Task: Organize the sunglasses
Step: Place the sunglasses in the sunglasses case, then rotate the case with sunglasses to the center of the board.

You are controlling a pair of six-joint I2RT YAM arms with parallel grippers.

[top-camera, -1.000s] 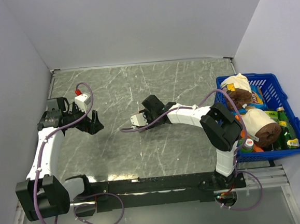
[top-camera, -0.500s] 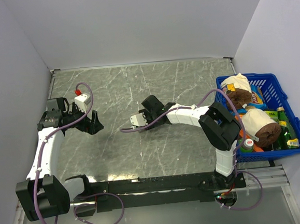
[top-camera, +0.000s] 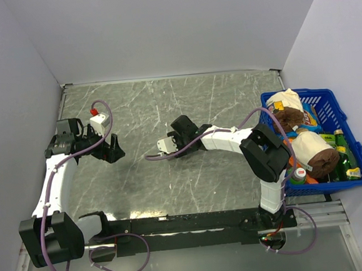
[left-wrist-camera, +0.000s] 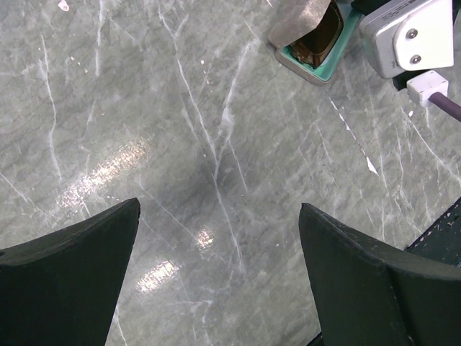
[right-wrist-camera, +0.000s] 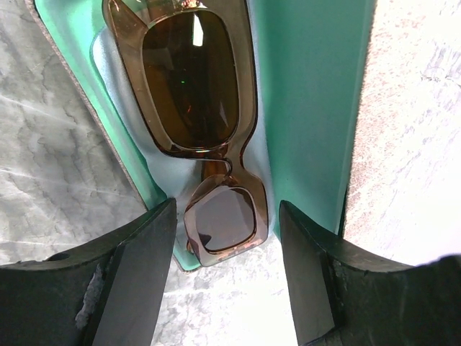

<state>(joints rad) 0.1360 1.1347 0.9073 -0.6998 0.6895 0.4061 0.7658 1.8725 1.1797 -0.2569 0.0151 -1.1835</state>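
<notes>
Lift right gripper (right-wrist-camera: 225,282) straight up, jaws parted, empty, leaving amber-lensed brown-framed sunglasses (right-wrist-camera: 194,79) seated in teal-lined case (right-wrist-camera: 306,108); hold left gripper (left-wrist-camera: 220,288) wide, empty.

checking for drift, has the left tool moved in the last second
No. In the top view the left tool keeps the same spot relative to the left edge of the table.

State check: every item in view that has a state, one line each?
sunglasses: lying in the case, not gripped
case: open
left end effector: open, empty
right end effector: open, fingers either side of the sunglasses, not touching them
basket: full
</notes>
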